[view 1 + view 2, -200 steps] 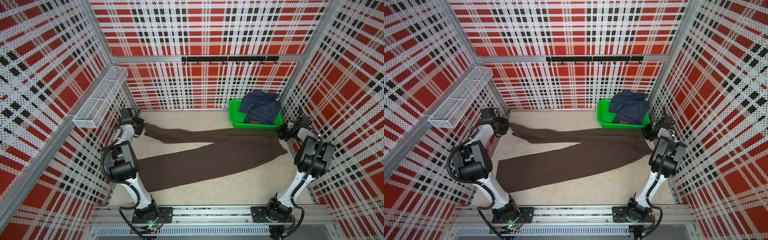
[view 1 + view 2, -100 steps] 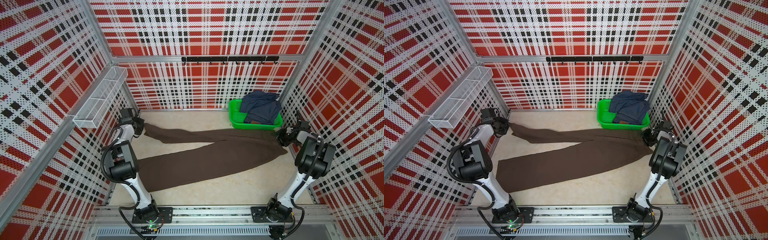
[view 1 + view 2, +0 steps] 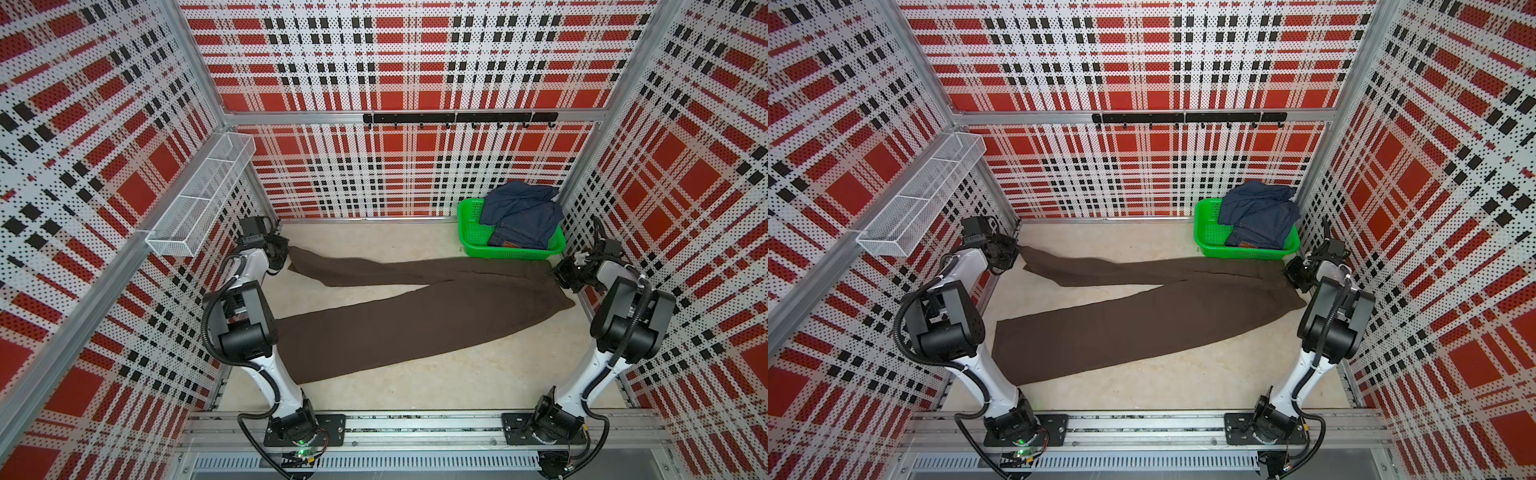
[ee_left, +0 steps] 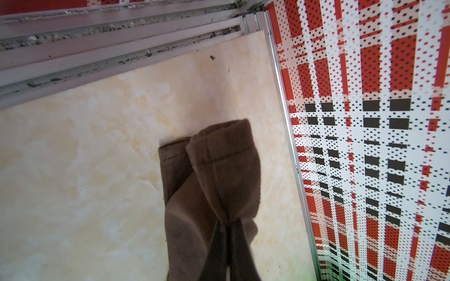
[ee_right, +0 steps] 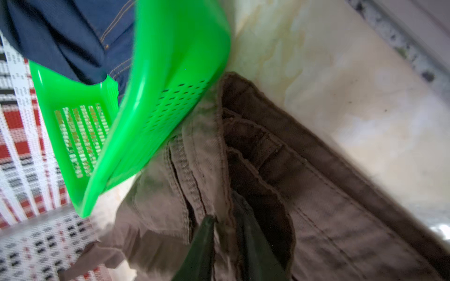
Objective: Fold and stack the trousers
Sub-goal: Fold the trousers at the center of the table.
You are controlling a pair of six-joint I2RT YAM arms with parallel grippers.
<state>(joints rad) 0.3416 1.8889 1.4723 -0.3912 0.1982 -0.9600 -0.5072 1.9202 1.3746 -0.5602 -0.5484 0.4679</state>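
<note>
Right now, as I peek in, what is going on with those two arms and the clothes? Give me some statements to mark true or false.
1. The trousers lie stretched out on the table, legs apart. True.
2. The green basket is empty. False: blue jeans are piled in it.
3. The left gripper pinches a leg's hem. True.
4. The trousers are folded in half. False: they lie full length.
5. The right gripper is at the waist end, beside the basket. True.

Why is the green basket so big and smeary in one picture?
In the right wrist view the green basket sits close to the lens, so it looks big and soft; in both top views it is small and sharp; in the left wrist view the trousers look crisp.
</note>
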